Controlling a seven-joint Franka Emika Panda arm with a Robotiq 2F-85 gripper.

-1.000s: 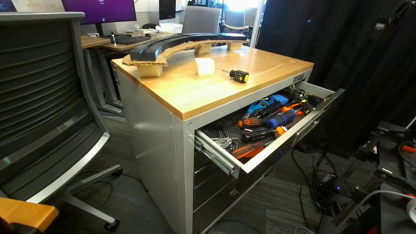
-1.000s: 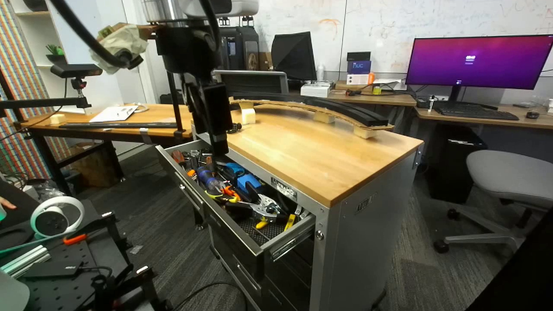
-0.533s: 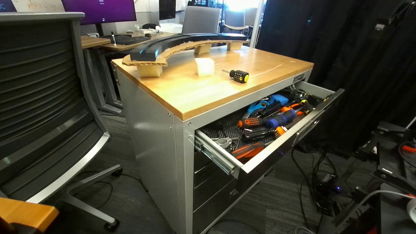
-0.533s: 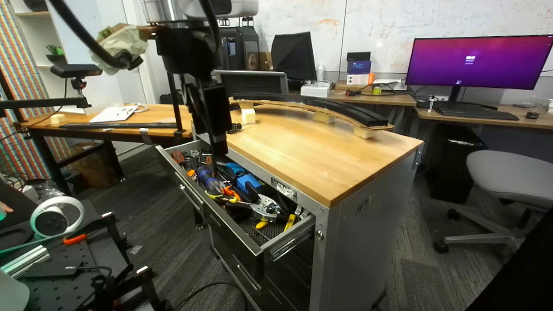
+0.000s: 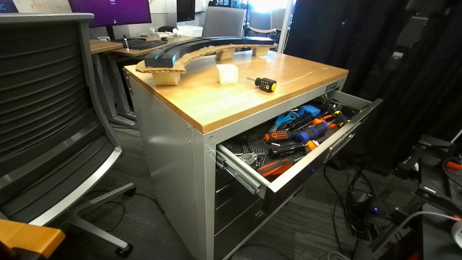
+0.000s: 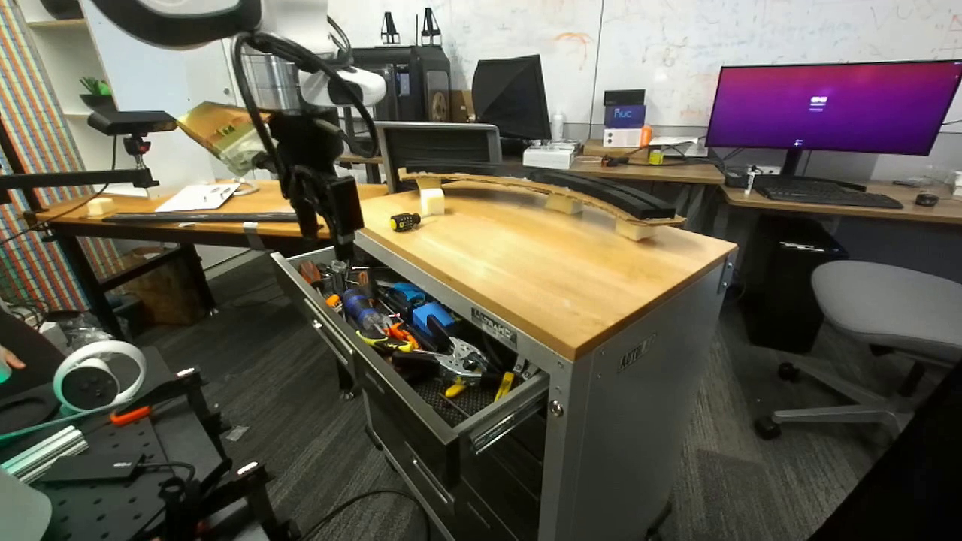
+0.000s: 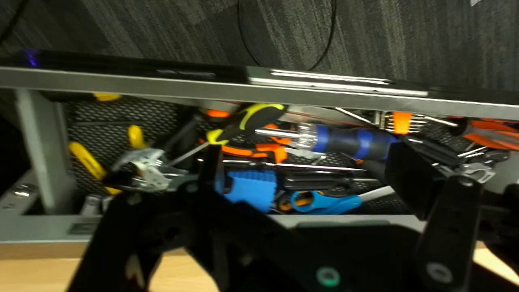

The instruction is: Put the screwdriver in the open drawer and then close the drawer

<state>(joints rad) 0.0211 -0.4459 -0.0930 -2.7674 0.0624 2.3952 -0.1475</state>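
Both exterior views share the surface (image 6: 533, 255) and drawer (image 5: 306, 157) from opposite ends; the wrist view looks down, nearest.

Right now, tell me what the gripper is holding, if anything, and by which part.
Nothing is held: the gripper stands wide open in the wrist view, and the screwdriver lies on the wooden top in both exterior views.

Screwdriver (image 5: 265, 85): black handle dotted yellow, yellow cap. Drawer (image 7: 162, 87): grey rim, dark front. Gripper (image 7: 306, 158): black. Tabletop (image 6: 526, 255): honey-brown. Carpet (image 6: 255, 398): dark grey, paler streaks. Monitor (image 6: 827, 120): purple shading to magenta. Chair (image 6: 894, 297): grey seat.
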